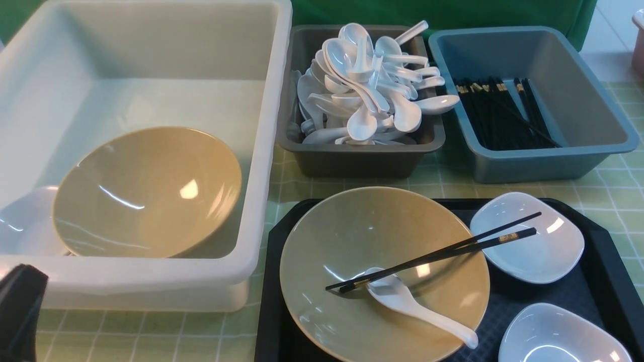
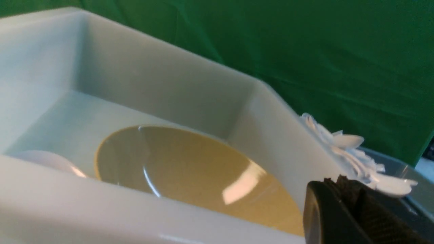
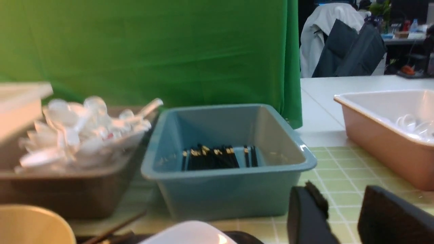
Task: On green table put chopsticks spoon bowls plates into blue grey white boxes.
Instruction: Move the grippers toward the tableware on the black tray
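On the green worktop point(image 1: 614, 186), the white tub point(image 1: 261, 151) holds one tan bowl point(image 1: 146, 191); the black tray point(image 1: 588, 281) carries a second bowl point(image 1: 352, 236) and two white plates point(image 1: 528, 256). A spoon point(image 1: 397, 296) lies in that bowl, chopsticks point(image 1: 508, 238) bridging it and the farther plate. The left pincer point(image 2: 342, 193) is pressed together; the right pincer point(image 3: 342, 189) stands apart, empty.

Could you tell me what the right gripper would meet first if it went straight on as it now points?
Probably nothing: the right gripper, jaws open, points over the green table through the gap between the blue-grey box and a pink tub. Depth is unclear; the box's corner lies close.
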Robot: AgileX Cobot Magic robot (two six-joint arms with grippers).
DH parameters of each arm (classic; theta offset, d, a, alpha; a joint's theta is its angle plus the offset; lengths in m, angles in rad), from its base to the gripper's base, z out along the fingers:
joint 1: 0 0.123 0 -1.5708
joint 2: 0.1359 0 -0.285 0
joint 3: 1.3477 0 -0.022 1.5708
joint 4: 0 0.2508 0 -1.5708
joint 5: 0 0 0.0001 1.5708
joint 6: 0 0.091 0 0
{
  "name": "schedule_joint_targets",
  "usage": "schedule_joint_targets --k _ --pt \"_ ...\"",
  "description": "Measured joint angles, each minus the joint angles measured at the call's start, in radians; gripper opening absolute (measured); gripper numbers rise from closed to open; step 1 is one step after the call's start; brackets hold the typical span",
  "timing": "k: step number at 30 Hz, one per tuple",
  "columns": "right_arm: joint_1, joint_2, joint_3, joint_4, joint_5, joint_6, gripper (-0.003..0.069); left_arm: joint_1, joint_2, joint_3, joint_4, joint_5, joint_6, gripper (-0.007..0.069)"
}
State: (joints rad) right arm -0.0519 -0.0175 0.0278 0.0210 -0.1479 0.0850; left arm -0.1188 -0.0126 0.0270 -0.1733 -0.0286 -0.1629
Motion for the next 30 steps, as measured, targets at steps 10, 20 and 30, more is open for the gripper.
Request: schedule_joint_targets --k 10,20,30 --pt "0.000 0.058 -0.149 0.002 -0.071 0.148 0.0236 0.000 0.026 -0.063 -0.061 -0.317 -0.147 -0.0001" --pt "0.000 0.433 -0.682 0.003 0.103 0.102 0.0236 -0.001 0.334 -0.611 0.040 0.082 -0.163 -0.0001" --pt "0.000 0.758 -1.007 0.005 0.654 -0.303 0.0236 -0.001 0.545 -0.832 0.259 0.544 -0.058 -0.0001"
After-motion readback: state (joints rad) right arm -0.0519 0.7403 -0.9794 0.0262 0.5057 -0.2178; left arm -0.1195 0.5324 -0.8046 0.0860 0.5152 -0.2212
